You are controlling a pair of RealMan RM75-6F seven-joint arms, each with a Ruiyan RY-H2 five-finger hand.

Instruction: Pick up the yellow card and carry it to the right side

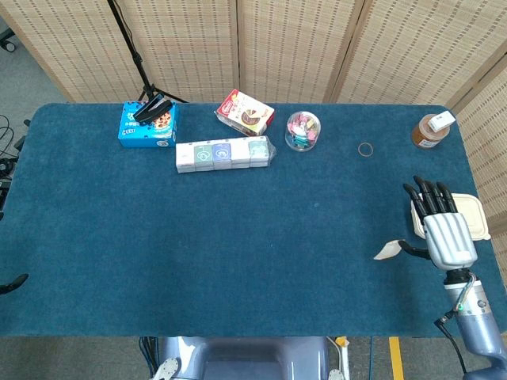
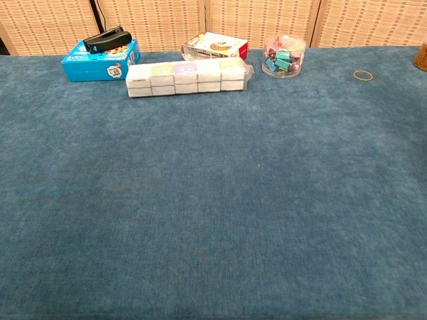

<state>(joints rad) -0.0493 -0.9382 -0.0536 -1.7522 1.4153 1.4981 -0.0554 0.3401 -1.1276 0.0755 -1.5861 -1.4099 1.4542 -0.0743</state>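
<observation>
In the head view my right hand point(image 1: 444, 233) hovers over the table's right front area, back of the hand up, fingers pointing away. It has the pale yellow card point(image 1: 387, 251) at its left side, at the tip of the thumb alone; most of the card shows. The chest view shows neither the hand nor the card. Part of my left hand appears at the left edge of the head view.
A lidded cream food box point(image 1: 475, 220) lies just right of my right hand. A rubber band point(image 1: 365, 149) and a brown jar point(image 1: 432, 131) sit at the back right. Clip jar point(image 1: 303, 131), snack box point(image 1: 245, 112), wrapped row of small boxes point(image 1: 225, 153) and blue box with stapler point(image 1: 147, 124) line the back.
</observation>
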